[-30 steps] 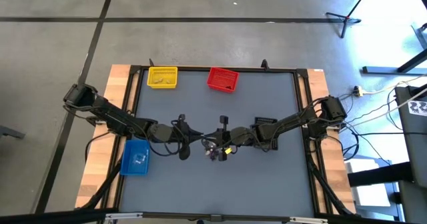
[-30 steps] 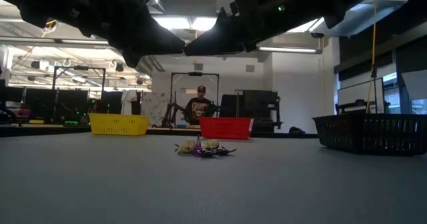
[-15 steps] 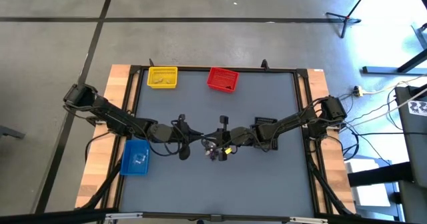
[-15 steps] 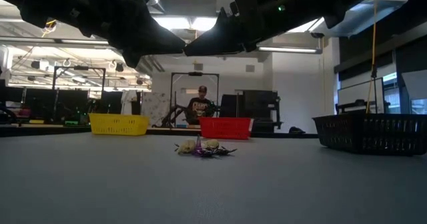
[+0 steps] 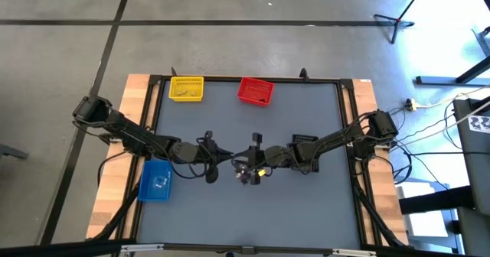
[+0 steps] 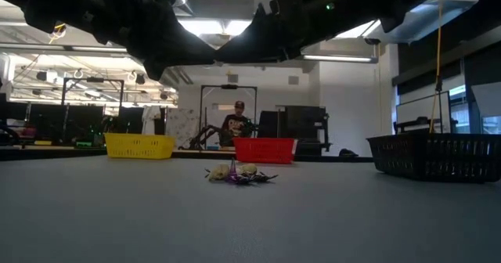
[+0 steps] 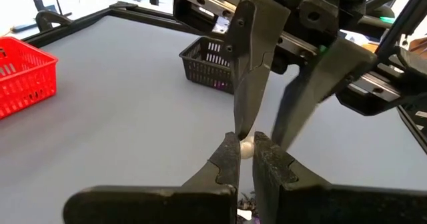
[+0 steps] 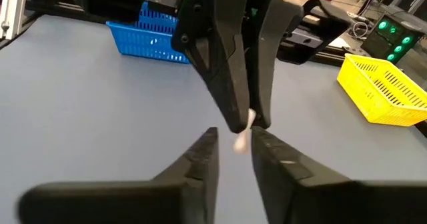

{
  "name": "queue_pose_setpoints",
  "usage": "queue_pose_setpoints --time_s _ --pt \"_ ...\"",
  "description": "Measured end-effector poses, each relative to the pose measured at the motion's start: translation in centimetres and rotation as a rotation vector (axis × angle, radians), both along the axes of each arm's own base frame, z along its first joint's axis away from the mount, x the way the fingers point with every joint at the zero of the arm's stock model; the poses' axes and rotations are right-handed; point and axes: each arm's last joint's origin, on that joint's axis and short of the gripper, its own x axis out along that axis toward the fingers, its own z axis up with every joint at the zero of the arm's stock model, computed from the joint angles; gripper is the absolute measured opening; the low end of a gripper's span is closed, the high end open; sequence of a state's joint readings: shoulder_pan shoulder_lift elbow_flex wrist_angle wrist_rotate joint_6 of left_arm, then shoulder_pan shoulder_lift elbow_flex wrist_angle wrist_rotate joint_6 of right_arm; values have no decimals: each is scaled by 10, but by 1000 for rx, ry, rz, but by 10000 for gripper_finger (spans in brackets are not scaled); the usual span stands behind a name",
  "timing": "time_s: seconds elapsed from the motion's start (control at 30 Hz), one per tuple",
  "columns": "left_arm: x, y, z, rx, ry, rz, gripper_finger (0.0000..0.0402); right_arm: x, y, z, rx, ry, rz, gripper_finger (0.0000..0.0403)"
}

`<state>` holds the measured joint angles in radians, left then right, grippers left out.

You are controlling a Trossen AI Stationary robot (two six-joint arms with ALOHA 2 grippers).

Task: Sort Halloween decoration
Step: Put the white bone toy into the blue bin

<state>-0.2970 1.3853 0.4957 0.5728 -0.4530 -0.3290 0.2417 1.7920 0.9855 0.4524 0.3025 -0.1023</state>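
The Halloween decoration is a small pile of tiny white, purple, dark and tan trinkets point(image 5: 250, 174) lying mid-table, also seen in the low view point(image 6: 239, 173). Above it my two grippers meet tip to tip in the air. My left gripper point(image 7: 245, 141) comes from the table's left and is shut on one small white trinket point(image 7: 245, 147). My right gripper point(image 8: 233, 136) comes from the right and is open, its fingers standing on either side of that white trinket point(image 8: 240, 141). Whether they touch it I cannot tell. My left gripper pinches the small white trinket point(image 7: 245, 147) between its two fingertips point(image 7: 229, 156). It comes roughly level from the table's left. The trinket is lifted clear of the table, above the pile, and sticks out past the tips toward the right gripper.
A yellow bin point(image 5: 186, 89) and a red bin point(image 5: 255, 91) stand at the far edge. A blue bin point(image 5: 156, 179) sits near the left edge, and a black bin point(image 5: 305, 141) lies partly under the right arm. A person point(image 6: 237, 122) sits in the room beyond.
The right gripper has opened slightly beside the left gripper. The pile on the table has stayed as it was.
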Motion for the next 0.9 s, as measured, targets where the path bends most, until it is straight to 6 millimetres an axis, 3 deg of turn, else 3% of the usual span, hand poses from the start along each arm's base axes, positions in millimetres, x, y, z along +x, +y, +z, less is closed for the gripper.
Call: queue_pose_setpoints --time_s 0.23,0.47,0.7,0.9 --pt "0 0 0 0 0 0 7 -1 0 -2 -4 17 0 154" --pt "-7 -1 10 -65 9 -98 7 -4 -1 -10 -34 113 3 161" --pt "-43 6 30 -248 137 -154 7 -10 -2 -20 -49 235 32 159" --pt "-83 11 34 -568 374 -201 7 -13 0 -25 -27 293 95 159"
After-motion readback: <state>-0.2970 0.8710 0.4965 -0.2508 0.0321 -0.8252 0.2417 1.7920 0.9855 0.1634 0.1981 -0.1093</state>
